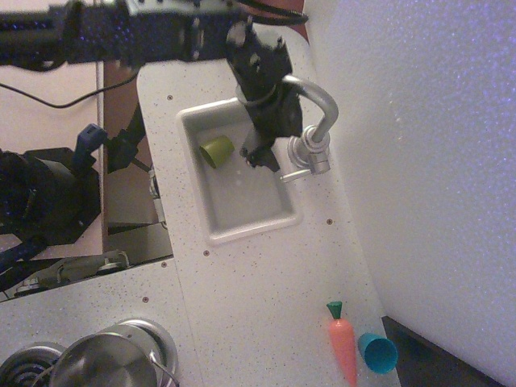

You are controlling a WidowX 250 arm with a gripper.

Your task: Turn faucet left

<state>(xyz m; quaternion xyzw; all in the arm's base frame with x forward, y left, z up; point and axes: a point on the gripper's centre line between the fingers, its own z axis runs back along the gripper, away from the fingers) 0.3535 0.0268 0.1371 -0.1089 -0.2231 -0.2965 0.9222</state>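
Note:
The faucet (pixel 313 148) is shiny silver, with a round base at the sink's right rim, a gooseneck spout (pixel 324 103) arching up and left, and a thin lever (pixel 293 174) pointing toward the sink. My black gripper (pixel 262 153) hangs over the sink's far right corner, right against the spout. Its body hides the spout's outlet end. The fingers point down beside the faucet base, and I cannot tell how wide the jaws stand.
The white sink (pixel 251 226) holds an olive-green cup (pixel 216 150). A toy carrot (pixel 343 345) and a teal cup (pixel 376 352) lie on the counter at the lower right. A metal pot (pixel 113 363) sits at the lower left. A white wall runs along the right.

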